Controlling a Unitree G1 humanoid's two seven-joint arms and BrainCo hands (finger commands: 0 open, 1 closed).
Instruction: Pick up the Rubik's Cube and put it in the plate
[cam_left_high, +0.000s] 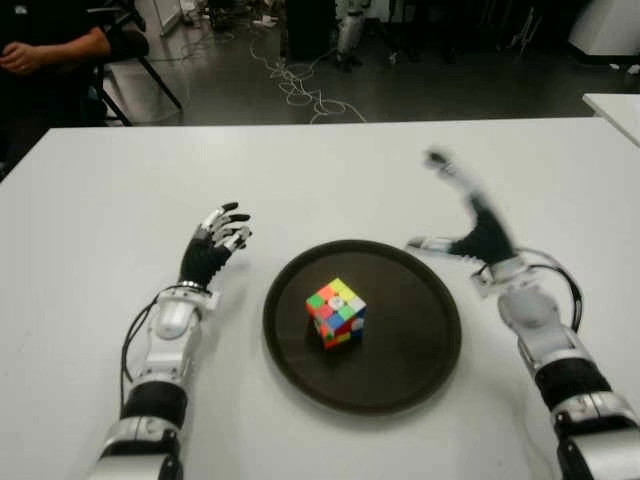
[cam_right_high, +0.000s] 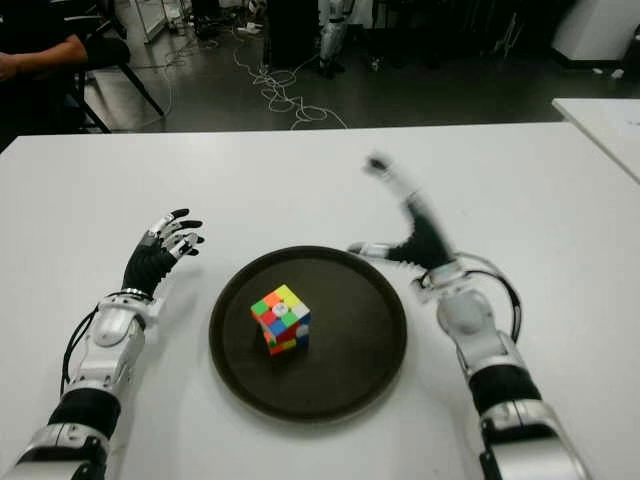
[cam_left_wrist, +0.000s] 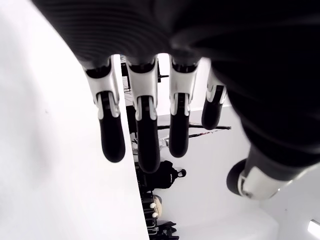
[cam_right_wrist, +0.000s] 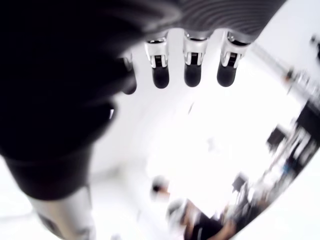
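The cube (cam_left_high: 336, 312) sits in the plate (cam_left_high: 420, 370). Right hand (cam_left_high: 478, 232) is right of the plate, raised – fingers spread, holding nothing. Left hand (cam_left_high: 212, 246) is left of it – fingers apart, empty.

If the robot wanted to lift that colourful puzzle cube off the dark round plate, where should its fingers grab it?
Probably from above, with thumb and fingers pinching two opposite flat side faces of the multicoloured Rubik's Cube. It sits flat near the middle of the dark brown round plate, turned corner-forward, so the hand should twist to match its faces. The open right hand shows nearer, over the plate's right rim; the left hand is also open.
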